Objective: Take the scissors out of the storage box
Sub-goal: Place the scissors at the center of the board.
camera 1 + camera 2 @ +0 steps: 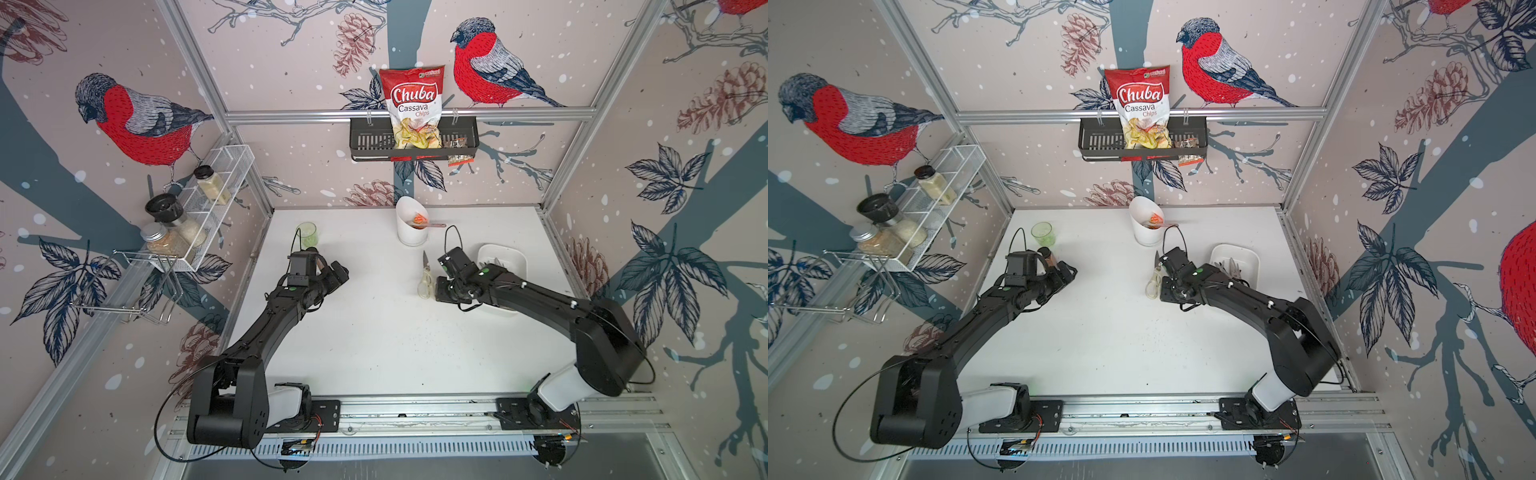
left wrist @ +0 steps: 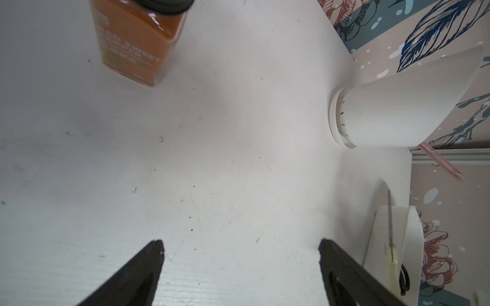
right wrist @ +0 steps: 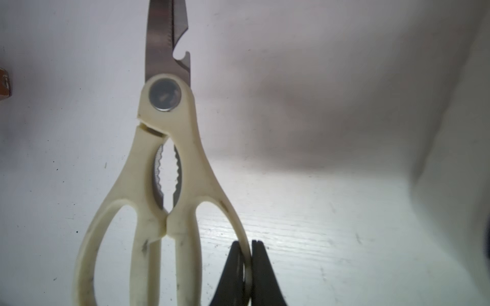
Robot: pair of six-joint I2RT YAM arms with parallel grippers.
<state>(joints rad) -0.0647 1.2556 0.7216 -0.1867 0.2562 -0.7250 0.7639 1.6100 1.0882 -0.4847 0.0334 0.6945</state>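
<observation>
A pair of cream-handled scissors [image 1: 424, 275] [image 1: 1153, 277] is just left of the storage box [image 1: 512, 254] [image 1: 1246, 254], blades pointing to the back wall. My right gripper [image 3: 248, 242] [image 1: 434, 286] is shut on the outer rim of one handle loop [image 3: 240, 227]; whether the scissors touch the table I cannot tell. More scissors [image 1: 495, 262] [image 1: 1230, 266] lie in the shallow white box, partly hidden by my right arm. My left gripper [image 2: 241, 246] [image 1: 337, 272] hangs open over bare table at the left, with nothing between its fingers.
A tall white slant-rimmed holder [image 1: 410, 235] [image 2: 392, 111] stands behind the scissors. A green cup [image 1: 306, 235] and an orange spice bottle [image 2: 138, 45] sit by my left gripper. A black wall basket [image 1: 365, 141] holds a chips bag; a wire rack [image 1: 224, 174] hangs at left.
</observation>
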